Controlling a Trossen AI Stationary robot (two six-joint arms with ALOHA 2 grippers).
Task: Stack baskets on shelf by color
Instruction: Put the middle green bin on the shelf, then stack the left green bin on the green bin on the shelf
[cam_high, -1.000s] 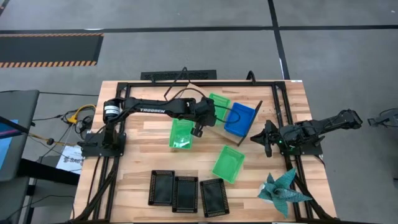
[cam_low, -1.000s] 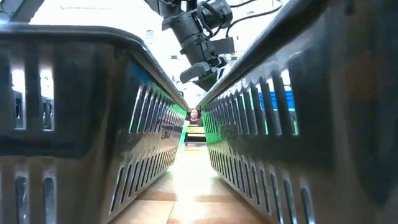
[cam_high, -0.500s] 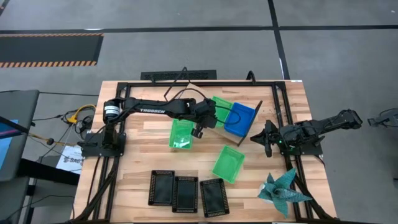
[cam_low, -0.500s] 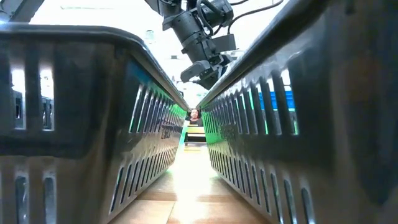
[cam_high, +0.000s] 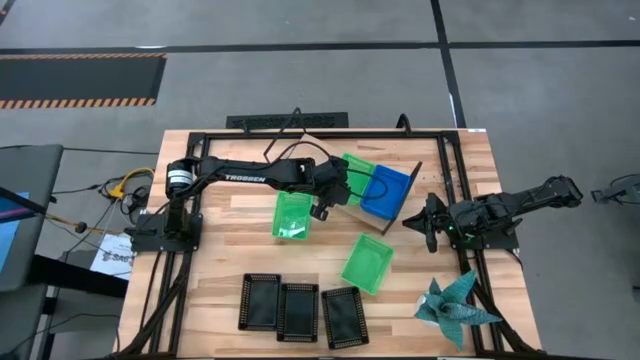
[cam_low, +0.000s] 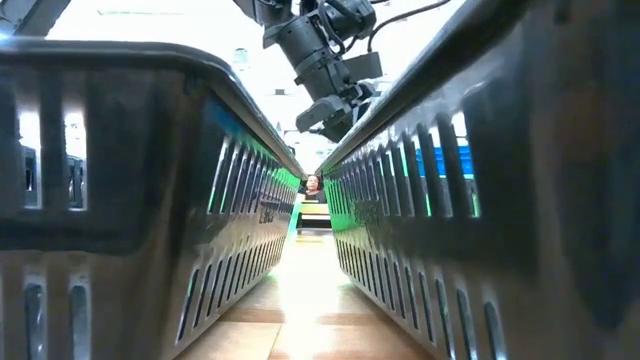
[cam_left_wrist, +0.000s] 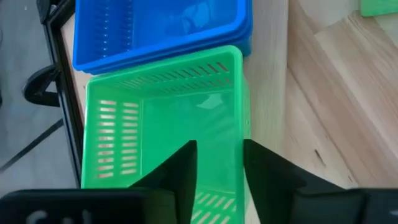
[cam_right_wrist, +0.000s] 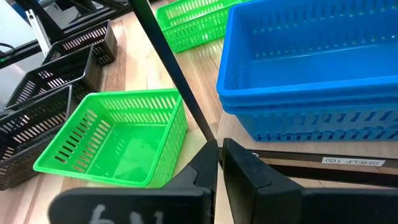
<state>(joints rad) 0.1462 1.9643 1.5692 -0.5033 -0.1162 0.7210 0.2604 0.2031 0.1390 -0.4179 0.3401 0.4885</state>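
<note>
A green basket (cam_left_wrist: 161, 124) sits on the wooden shelf (cam_left_wrist: 268, 81) beside a stack of blue baskets (cam_high: 386, 192), at the table's far middle. My left gripper (cam_left_wrist: 219, 171) hangs open over the green basket's near end, one finger inside the basket and one beyond its short wall. Two more green baskets (cam_high: 292, 215) (cam_high: 368, 264) lie on the tabletop. Three black baskets (cam_high: 297, 310) stand in a row near the front edge. My right gripper (cam_right_wrist: 219, 163) waits slightly open at the right, pointing at the shelf's end frame (cam_right_wrist: 177, 81).
A teal spiky star-shaped object (cam_high: 455, 305) lies at the front right corner. In the low view the black baskets' walls (cam_low: 120, 200) fill both sides, with my left arm (cam_low: 320, 60) above. Bare wood lies between the green baskets and the black row.
My left gripper has opened and let go of the green basket, which now rests on the shelf next to the blue stack. The wrist has tipped and rolled slightly; the arm has otherwise stayed where it was.
</note>
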